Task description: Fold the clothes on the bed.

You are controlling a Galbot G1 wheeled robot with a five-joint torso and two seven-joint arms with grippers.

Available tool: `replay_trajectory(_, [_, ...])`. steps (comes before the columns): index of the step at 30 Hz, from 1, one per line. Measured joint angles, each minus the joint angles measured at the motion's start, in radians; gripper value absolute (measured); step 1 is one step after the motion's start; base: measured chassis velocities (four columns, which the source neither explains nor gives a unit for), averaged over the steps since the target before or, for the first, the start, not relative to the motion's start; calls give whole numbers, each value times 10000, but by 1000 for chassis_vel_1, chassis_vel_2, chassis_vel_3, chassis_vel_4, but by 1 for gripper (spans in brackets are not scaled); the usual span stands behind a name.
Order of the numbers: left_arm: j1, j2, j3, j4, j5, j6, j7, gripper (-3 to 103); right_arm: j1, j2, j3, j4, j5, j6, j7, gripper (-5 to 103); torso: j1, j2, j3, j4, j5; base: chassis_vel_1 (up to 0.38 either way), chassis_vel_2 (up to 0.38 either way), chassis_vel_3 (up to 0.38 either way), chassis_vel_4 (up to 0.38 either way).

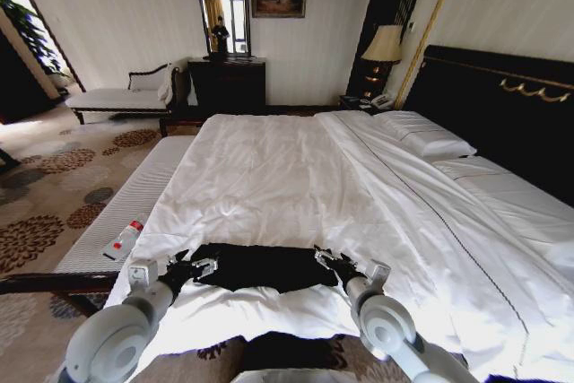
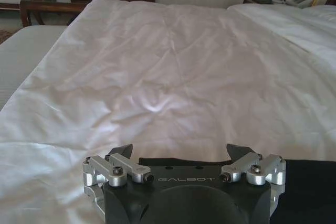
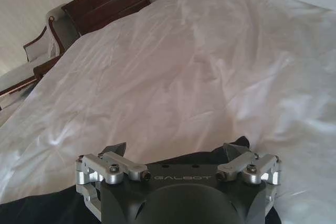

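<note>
— Starting at the grippers: how do they stand?

— Both are low in the head view. The left gripper (image 1: 195,268) sits at the left end of the black T-shirt (image 1: 260,266), fingers spread. The right gripper (image 1: 330,260) sits at the shirt's right end, fingers also spread apart.

— And the shirt itself?

— Lying as a flat dark band across the near edge of the bed (image 1: 296,177), bottom centre, on the white duvet (image 2: 173,72).

— Anything beyond?

— Pillows (image 1: 421,134) at the right, by the dark headboard (image 1: 502,105).
</note>
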Motion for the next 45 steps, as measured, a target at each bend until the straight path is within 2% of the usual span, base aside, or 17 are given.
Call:
replay_trajectory(3, [-286,-458,561,1497,1266,-420,529,100,200,253,-345,-732,-249,87,-563,100,1,0,1,6,-1,0,0,0,0])
replay_trajectory(7, [-387,-933,910,2669,1946,-686,859,100,260,543,-418,-1246,-228,85,-680,100,2,-3,2,4,-3,0,0,0,0])
replay_trajectory(12, [89,-843,930,3268,2813,-809,1179,100,41,661,-266,-1639,-11,-18,-409,100,1,-3,1,4,0,0,0,0,0])
replay_trajectory(16, [397,-617,827,3453,3038,-842,1184,100,-134,558,-190,-1745,154,-222,20,100,1,-3,1,2,1,0,0,0,0])
replay_trajectory(20, [1089,-266,357,3571,3183,-1028,1174,100,-465,253,47,-1793,218,-449,880,100,1,-2,1,1,1,0,0,0,0])
replay_trajectory(23, [1264,-248,57,3416,3023,-1075,1176,100,-595,146,246,-1568,140,-374,1008,100,1,-2,1,5,1,0,0,0,0])
replay_trajectory(26, [1307,-320,-506,3045,2664,-1194,1185,100,-699,130,589,-1271,-238,32,1029,100,0,-2,1,4,-1,0,0,0,0])
replay_trajectory(30, [1147,-558,-1730,1929,1917,-1713,1444,100,-706,284,1279,-1058,-1211,1152,645,100,1,-2,1,5,1,0,0,0,0])
replay_trajectory(31, [1147,-558,-1730,1929,1917,-1713,1444,100,-706,284,1279,-1058,-1211,1152,645,100,1,-2,1,5,1,0,0,0,0])
replay_trajectory(34, [706,-717,-2494,707,490,-2420,1554,100,-910,324,1758,-671,-824,1447,86,100,1,-2,1,4,2,0,0,0,0])
replay_trajectory(35, [706,-717,-2494,707,490,-2420,1554,100,-910,324,1758,-671,-824,1447,86,100,1,-2,1,4,2,0,0,0,0])
replay_trajectory(37, [217,-821,-3079,-261,-1201,-2943,1414,100,-1263,345,1898,-231,-128,1529,-390,100,1,-2,1,1,1,0,0,0,0])
replay_trajectory(38, [133,-847,-3201,-442,-1568,-2996,1388,100,-1350,362,1892,-145,0,1538,-464,100,1,-2,1,-1,1,0,0,0,0])
replay_trajectory(39, [-97,-971,-3774,-1146,-2921,-3067,1232,100,-1720,464,1742,143,421,1602,-819,100,1,-1,0,-3,5,0,0,0,0])
replay_trajectory(40, [-97,-971,-3774,-1146,-2921,-3067,1232,100,-1720,464,1742,143,421,1602,-819,100,1,-1,0,-3,5,0,0,0,0])
replay_trajectory(42, [-129,-1252,-4492,-1432,-4128,-3023,988,100,-2274,693,1348,250,488,1883,-1512,100,1,0,0,9,4,0,0,0,0])
replay_trajectory(45, [8,-1626,-4617,-1469,-4415,-2800,822,100,-3018,1215,1074,173,369,2507,-2566,100,-1,1,-1,0,-1,0,0,0,0])
